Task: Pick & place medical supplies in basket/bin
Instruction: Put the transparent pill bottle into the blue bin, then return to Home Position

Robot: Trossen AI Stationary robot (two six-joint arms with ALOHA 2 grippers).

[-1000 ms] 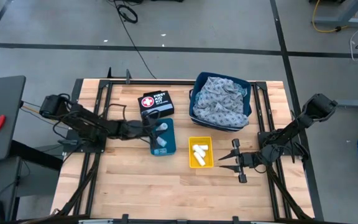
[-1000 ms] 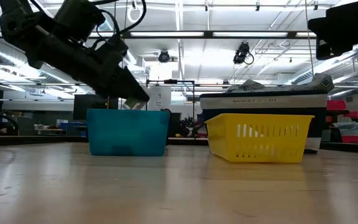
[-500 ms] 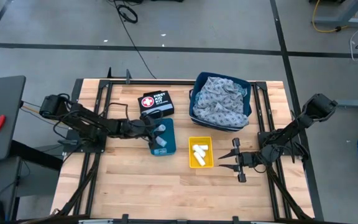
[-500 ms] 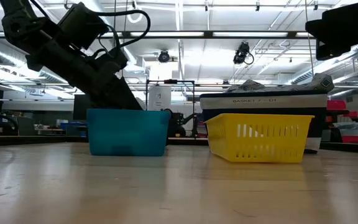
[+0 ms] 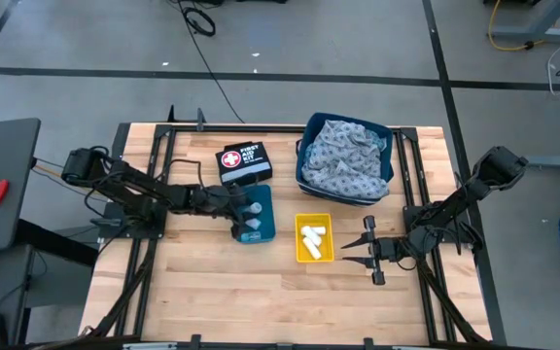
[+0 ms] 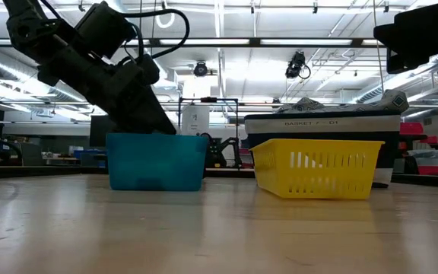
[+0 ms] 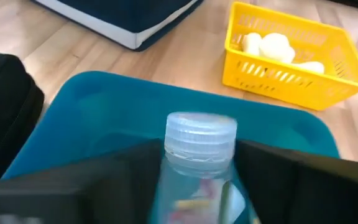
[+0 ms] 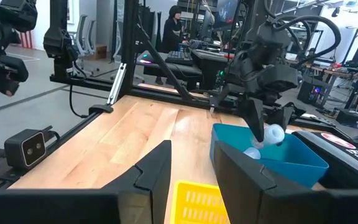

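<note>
The teal bin [image 5: 255,216] serves as the reference point. The left gripper [image 5: 241,205] reaches into the teal bin from its left side, its fingers opening around a clear bottle [image 7: 199,163] with a ribbed white cap. The left wrist view shows the two fingers touching the bottle on both sides and the bottle tilted inside the bin; the high view shows only pale shapes there. The low view shows the left arm [image 6: 97,65] sloping down behind the bin wall [image 6: 157,161], with the contents hidden.

Right of the teal bin stands the yellow basket [image 5: 313,237], holding several white gauze rolls [image 5: 311,236]. Beyond the yellow basket, the dark blue bin [image 5: 346,158] holds a patterned grey cloth [image 5: 346,159]. The black pouch [image 5: 243,161] with a cross label lies just behind the teal bin.

The right gripper [image 5: 351,254] hovers right of the yellow basket, well apart from the teal bin, fingers partly open and empty.
</note>
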